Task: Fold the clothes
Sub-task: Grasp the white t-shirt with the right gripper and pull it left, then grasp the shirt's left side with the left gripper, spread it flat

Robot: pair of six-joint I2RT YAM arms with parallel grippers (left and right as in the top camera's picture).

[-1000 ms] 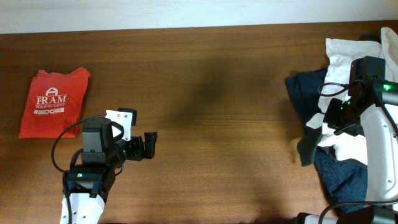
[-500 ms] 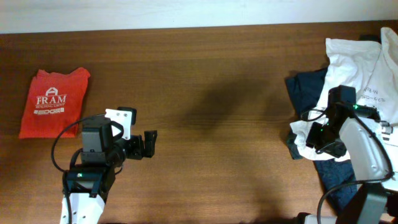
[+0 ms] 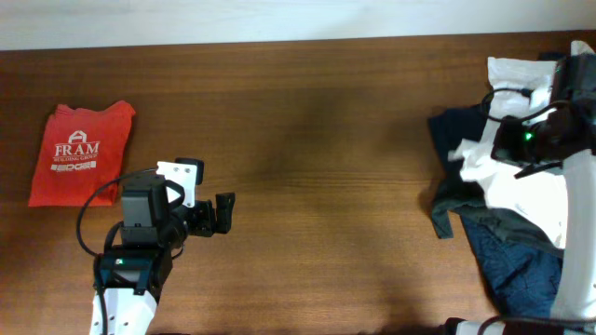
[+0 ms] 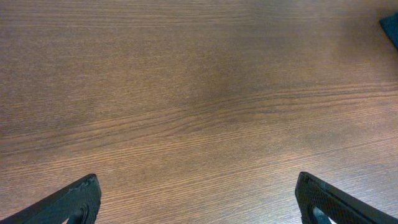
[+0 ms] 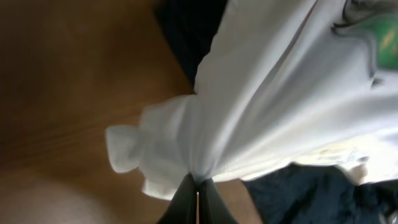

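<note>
Right tool (image 5: 196, 185), clamped on the white shirt (image 3: 523, 191), has hauled it farther back; left tool (image 4: 196, 191) stays spread wide

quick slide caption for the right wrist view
Right gripper pinching a white garment over the wooden table, dark blue clothing beside it.

Left arm (image 3: 140, 228): black housing, white bracket, looped black cable. Left claw (image 3: 228, 214) black. Right arm (image 3: 521, 149): green light.
</note>
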